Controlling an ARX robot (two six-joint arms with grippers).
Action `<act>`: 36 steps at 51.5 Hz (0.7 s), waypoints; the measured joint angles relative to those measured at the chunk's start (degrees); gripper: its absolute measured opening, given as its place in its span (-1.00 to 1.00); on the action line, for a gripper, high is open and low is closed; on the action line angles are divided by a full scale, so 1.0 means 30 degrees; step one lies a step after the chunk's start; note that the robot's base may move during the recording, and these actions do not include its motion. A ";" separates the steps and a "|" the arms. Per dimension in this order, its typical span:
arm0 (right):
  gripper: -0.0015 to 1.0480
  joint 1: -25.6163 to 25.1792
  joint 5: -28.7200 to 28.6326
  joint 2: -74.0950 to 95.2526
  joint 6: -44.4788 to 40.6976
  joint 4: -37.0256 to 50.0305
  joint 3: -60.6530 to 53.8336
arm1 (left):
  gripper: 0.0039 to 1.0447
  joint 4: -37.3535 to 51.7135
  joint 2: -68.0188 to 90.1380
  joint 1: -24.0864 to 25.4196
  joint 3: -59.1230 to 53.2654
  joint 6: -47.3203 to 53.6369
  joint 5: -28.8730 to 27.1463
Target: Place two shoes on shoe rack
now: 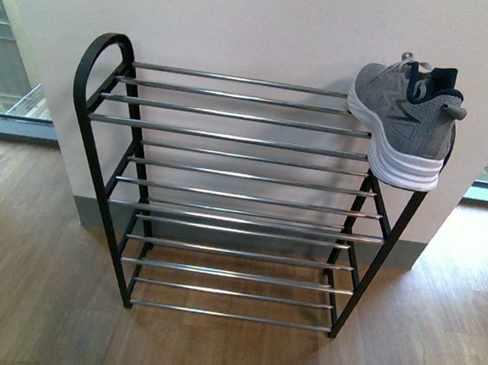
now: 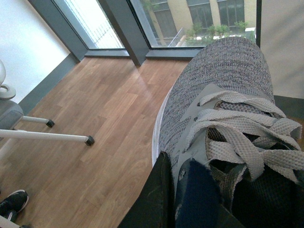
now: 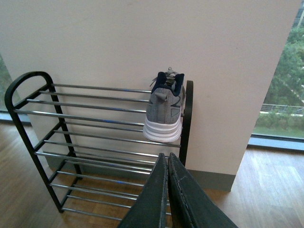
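Note:
One grey knit sneaker [image 1: 407,122] with a thick white sole and navy collar rests on the right end of the shoe rack's [image 1: 232,136] top shelf, heel toward me; the right wrist view shows this sneaker [image 3: 165,114] too. A second grey sneaker [image 2: 223,95] fills the left wrist view, held off the wooden floor. My left gripper [image 2: 176,185] is shut on its navy collar beside the laces. My right gripper [image 3: 166,159] is shut with nothing in it, pointing toward the shoe rack [image 3: 95,128]. Neither arm shows in the front view.
The rack stands against a white wall [image 1: 246,22] on a wooden floor [image 1: 25,298]. Floor-length windows [image 2: 161,23] lie on both sides. A white stand leg with a black foot [image 2: 88,140] and a black shoe [image 2: 13,202] sit on the floor in the left wrist view.

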 joint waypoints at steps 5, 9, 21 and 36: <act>-0.97 0.0000 0.0000 -0.0379 0.0000 -0.0386 0.0000 | -0.98 0.0000 0.0000 0.0000 0.0000 0.0007 0.0000; -0.97 0.0000 0.0000 -0.0678 0.0000 -0.0692 0.0000 | -0.98 0.0000 0.0000 0.0000 0.0000 0.0000 0.0000; -0.97 0.0007 0.0015 -0.4007 0.0007 -0.4153 0.0007 | -0.98 0.0000 -0.0007 0.0000 0.0000 0.0000 -0.0007; -0.76 0.0022 0.0007 -0.4058 0.0015 -0.4160 0.0007 | -0.98 0.0000 0.0000 0.0000 0.0000 0.0000 0.0000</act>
